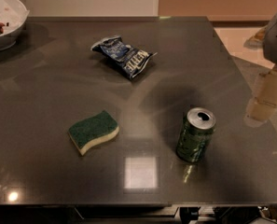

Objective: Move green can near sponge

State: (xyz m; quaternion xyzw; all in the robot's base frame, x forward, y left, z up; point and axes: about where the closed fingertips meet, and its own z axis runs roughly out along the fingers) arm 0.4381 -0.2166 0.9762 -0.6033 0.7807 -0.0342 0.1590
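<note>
Count on surface (45, 78): green can (196, 135) ×1, toward right edge. Sponge (93, 131) ×1 (wavy outline), nearer front edge. Blue and white snack bag (124, 56) ×1, toward back edge. White bowl (12, 31) ×1, back-left corner. End effector (261, 104) ×1, over right edge.

The counter (45, 181) is carrying the green can (196, 135), sponge (93, 131) (green side up), snack bag (124, 55) and bowl (3, 24); the end effector (261, 107) is hovering off its right edge.
</note>
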